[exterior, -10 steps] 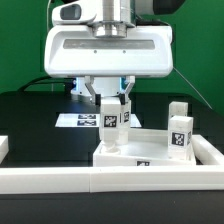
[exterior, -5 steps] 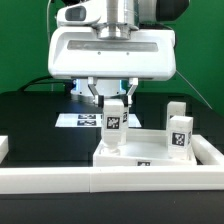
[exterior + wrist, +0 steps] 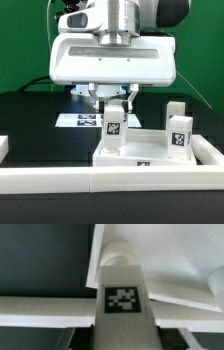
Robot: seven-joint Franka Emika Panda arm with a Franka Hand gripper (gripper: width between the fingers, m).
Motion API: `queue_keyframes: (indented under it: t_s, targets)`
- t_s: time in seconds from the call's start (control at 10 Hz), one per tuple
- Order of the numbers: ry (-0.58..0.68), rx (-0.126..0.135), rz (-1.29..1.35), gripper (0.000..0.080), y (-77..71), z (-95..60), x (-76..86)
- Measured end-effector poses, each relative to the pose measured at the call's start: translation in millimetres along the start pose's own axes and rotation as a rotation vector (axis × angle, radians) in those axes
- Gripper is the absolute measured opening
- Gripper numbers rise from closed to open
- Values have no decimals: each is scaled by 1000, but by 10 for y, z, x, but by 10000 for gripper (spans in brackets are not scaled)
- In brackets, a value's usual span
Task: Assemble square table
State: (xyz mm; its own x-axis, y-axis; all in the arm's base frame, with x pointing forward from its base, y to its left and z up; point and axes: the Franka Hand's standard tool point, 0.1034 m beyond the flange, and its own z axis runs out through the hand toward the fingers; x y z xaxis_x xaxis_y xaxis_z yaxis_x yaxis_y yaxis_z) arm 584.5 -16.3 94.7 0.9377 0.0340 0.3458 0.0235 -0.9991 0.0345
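Observation:
The white square table top lies on the black table against the front rail. My gripper is shut on a white tagged leg and holds it upright at the top's near corner on the exterior view's left; its foot meets the top there. The wrist view shows the same leg between my fingers, over the top's corner. Two more legs stand upright at the exterior view's right: one on the top, one behind it.
Long white border rails run along the front and the exterior view's right side. The marker board lies flat behind the table top. A short white rail end shows at the exterior view's left edge.
My gripper with the leg has shifted slightly toward the exterior view's right and turned a little. The other legs and the top have not moved.

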Motion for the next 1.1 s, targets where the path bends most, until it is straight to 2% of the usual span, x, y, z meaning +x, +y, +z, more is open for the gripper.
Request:
queue_keyframes:
  t_s: [0.3, 0.4, 0.5, 0.6, 0.7, 0.8, 1.1]
  targets:
    - [7, -3, -1, 290, 1, 3, 10]
    - [7, -3, -1, 380, 2, 3, 9]
    - [7, -3, -1, 518, 2, 4, 9]
    - [7, -3, -1, 607, 2, 4, 9]
    - [7, -3, -1, 607, 2, 4, 9]
    - [7, -3, -1, 641, 2, 4, 9]
    - [7, -3, -1, 649, 2, 4, 9]
